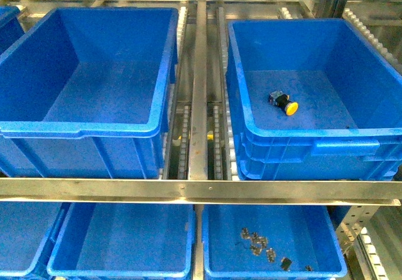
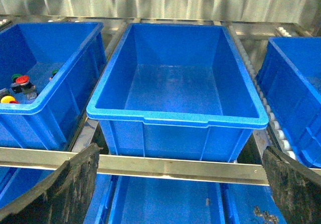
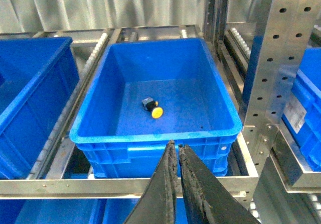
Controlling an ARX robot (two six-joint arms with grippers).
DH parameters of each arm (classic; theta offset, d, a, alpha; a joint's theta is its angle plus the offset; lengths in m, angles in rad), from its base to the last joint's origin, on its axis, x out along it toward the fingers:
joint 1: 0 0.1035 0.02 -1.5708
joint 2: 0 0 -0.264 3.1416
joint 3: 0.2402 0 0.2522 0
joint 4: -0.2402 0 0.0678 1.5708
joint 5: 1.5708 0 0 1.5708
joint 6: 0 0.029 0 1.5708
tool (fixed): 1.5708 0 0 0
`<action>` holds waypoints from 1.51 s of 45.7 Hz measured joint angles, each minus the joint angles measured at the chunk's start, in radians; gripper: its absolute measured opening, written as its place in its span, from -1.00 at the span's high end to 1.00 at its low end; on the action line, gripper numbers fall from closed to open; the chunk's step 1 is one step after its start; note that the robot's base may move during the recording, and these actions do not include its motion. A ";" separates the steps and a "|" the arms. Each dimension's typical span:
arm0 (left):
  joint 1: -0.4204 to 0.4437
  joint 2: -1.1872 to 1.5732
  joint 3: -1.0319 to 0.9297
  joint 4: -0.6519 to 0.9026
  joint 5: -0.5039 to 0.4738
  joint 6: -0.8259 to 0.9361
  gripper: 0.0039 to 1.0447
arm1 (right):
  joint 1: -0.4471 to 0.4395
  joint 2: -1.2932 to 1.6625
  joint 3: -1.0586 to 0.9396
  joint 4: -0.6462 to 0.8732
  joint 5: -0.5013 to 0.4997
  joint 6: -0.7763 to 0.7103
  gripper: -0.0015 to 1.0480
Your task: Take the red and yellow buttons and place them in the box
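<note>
Only the left wrist view takes in the far-left bin [image 2: 60,83], where a red button [image 2: 21,80] and a yellow-capped button [image 2: 7,99] lie among other pieces toward its left side. The front view catches just a corner of that bin. All three views reach the lower shelf, where a shallow tray [image 1: 276,272] holds a scatter of small dark parts [image 1: 259,242]. The perforated rack post [image 3: 273,58] shows in the right wrist view alone.

On the upper shelf the single-rimmed middle bin [image 1: 88,129] stands left of the box [image 1: 314,132], with a roller track between them. The middle bin shows only its blue floor. In the box one yellow button [image 1: 286,104] lies on its side near the middle of the floor, cap toward the near right, apart from every wall.

The left gripper [image 2: 180,156] hangs in front of the middle bin at the level of the shelf rail. Its fingers [image 2: 75,184] are spread wide with nothing between them. The right gripper [image 3: 176,151] sits in front of the box's near wall, its fingers pressed almost together with only a thin slit between them, gripping nothing.
</note>
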 joint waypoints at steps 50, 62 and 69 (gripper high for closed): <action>0.000 0.000 0.000 0.000 0.000 0.000 -0.85 | 0.000 -0.285 0.000 -0.290 0.000 0.000 -0.49; 0.000 0.000 0.000 0.000 0.001 0.000 -0.85 | 0.000 -0.286 0.000 -0.290 0.003 0.000 -0.86; 0.000 0.000 0.000 0.000 0.000 0.000 -0.85 | 0.001 -0.286 0.000 -0.290 0.003 0.000 -0.86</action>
